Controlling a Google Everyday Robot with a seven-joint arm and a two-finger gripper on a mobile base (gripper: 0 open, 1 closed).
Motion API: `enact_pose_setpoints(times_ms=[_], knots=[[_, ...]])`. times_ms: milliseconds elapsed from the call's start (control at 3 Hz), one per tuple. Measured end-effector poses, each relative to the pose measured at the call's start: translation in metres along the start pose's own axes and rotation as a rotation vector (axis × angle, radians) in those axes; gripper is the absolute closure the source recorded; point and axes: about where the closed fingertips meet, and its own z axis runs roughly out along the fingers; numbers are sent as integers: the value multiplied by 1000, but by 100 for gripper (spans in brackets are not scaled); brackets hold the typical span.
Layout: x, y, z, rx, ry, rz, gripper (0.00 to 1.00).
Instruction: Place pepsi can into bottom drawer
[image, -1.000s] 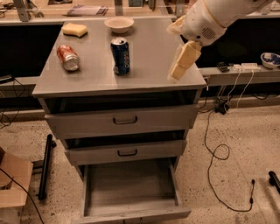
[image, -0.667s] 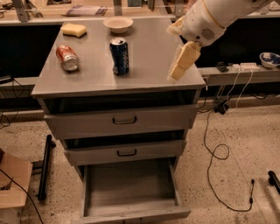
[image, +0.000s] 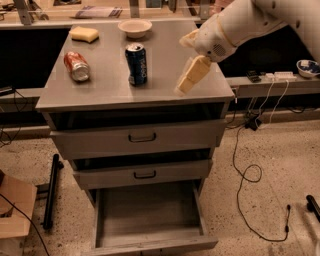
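The pepsi can (image: 136, 64), dark blue with a silver top, stands upright on the grey cabinet top (image: 110, 90). My gripper (image: 183, 64) hovers over the right part of the top, to the right of the can and apart from it. Its cream fingers (image: 193, 75) are spread open and hold nothing. The bottom drawer (image: 150, 240) is pulled out below, and its plain grey inside holds nothing.
A red-orange soda can (image: 76, 66) lies on its side at the left of the top. A yellow sponge (image: 84, 34) and a white bowl (image: 135, 27) sit at the back. The two upper drawers (image: 142, 137) are slightly ajar. Cables (image: 250, 175) trail on the floor at right, and a cardboard box (image: 15, 212) stands at left.
My gripper has moved a little to the left, closer to the pepsi can. The cans and drawers have not moved.
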Motion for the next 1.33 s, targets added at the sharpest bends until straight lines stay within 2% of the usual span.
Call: enact_pose_setpoints(times_ms=[333, 667, 1000, 1333], knots=[[-3, -20, 32, -20, -80, 1, 0], [-6, -50, 66, -29, -210, 11, 0], [-14, -70, 93, -50, -305, 18, 0], [-37, -77, 131, -124, -384, -17, 0]])
